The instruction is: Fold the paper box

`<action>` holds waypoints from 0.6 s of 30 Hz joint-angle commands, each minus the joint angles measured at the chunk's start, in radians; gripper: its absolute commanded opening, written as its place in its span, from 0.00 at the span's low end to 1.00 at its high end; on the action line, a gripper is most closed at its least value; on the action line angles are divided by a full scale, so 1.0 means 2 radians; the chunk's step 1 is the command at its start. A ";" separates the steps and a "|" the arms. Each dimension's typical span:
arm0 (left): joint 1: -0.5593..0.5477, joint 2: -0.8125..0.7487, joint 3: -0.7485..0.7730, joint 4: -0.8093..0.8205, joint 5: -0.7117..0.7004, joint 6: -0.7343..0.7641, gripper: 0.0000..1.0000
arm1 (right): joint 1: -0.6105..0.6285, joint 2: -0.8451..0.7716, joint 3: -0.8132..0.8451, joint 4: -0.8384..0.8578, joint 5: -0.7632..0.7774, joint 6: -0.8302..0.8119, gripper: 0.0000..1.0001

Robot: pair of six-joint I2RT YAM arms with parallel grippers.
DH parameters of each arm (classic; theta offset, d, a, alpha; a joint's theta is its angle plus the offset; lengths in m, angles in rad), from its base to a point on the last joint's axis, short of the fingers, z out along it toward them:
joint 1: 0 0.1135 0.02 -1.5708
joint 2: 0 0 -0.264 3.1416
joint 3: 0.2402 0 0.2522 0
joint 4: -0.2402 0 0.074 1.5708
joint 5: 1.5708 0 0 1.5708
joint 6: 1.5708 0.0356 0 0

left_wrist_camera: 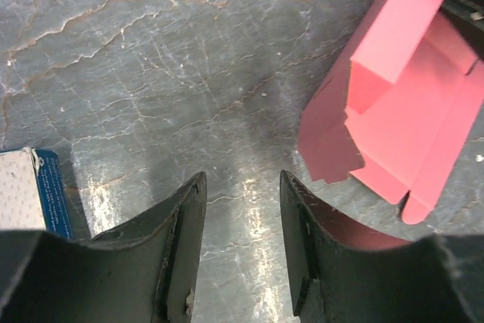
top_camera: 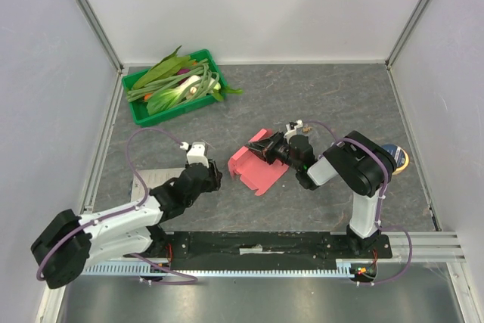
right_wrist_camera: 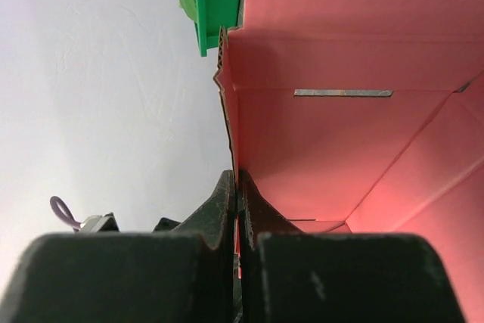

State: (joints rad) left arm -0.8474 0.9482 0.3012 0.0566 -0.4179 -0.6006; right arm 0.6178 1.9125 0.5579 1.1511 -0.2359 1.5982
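The paper box [top_camera: 255, 166] is a pink-red die-cut cardboard piece, partly folded, lying mid-table. My right gripper [top_camera: 266, 147] is shut on its upper left wall; in the right wrist view the thin pink panel [right_wrist_camera: 325, 126] is pinched between the two fingers at the gripper [right_wrist_camera: 237, 183]. My left gripper [top_camera: 214, 175] hovers to the left of the box, apart from it. In the left wrist view it [left_wrist_camera: 242, 183] stands open over bare table, with the box [left_wrist_camera: 401, 111] at the upper right.
A green tray [top_camera: 144, 113] of leafy greens stands at the back left. A white-and-blue booklet [left_wrist_camera: 34, 194] lies near the left arm. A round blue-and-yellow object [top_camera: 395, 158] sits behind the right arm. White walls enclose the table.
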 commanded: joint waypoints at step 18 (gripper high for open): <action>0.008 0.180 0.039 0.258 0.092 0.132 0.56 | 0.000 -0.015 0.003 -0.026 0.011 -0.014 0.00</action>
State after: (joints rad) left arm -0.8333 1.2999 0.3359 0.4667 -0.2504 -0.3939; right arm 0.6178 1.9102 0.5594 1.1400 -0.2302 1.5974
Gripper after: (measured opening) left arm 0.553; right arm 0.010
